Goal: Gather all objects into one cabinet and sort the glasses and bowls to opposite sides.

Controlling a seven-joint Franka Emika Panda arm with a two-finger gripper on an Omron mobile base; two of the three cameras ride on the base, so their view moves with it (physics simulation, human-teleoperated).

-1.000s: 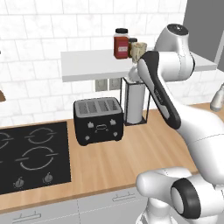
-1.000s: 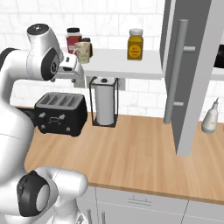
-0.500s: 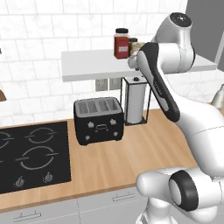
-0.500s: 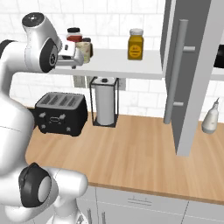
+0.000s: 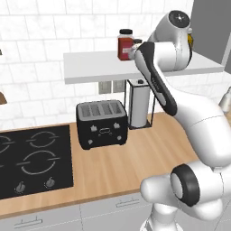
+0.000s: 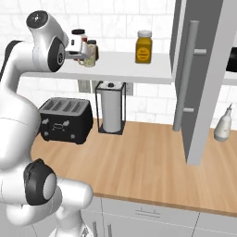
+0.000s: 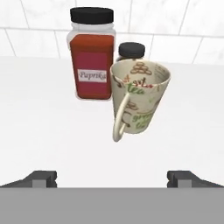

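Note:
A mottled cream-beige cup (image 7: 139, 98) stands upright on the white wall shelf (image 7: 52, 131), its handle turned toward my hand. My gripper (image 7: 112, 177) is open just in front of it, with one fingertip on each side and nothing between them. From the right base view my gripper (image 6: 81, 52) is level with the shelf's left end, right at the cup (image 6: 90, 56). The cabinet's tall grey door (image 6: 206, 88) stands open with its bar handle (image 6: 184, 78) facing out. A dark rounded shape (image 6: 231, 59) sits inside; I cannot tell whether it is a bowl.
A red paprika jar (image 7: 92, 57) and a dark-lidded jar (image 7: 131, 50) stand close behind the cup. Further along the shelf is a yellow jar (image 6: 144, 46). Below it are a black toaster (image 5: 102, 122), a paper-towel holder (image 6: 111, 107), a hob (image 5: 31, 158) and a white bottle (image 6: 223, 127).
My arm has risen and the hand has come up to shelf height, closer to the cup. The jaws have stayed open, and nothing on the shelf has moved.

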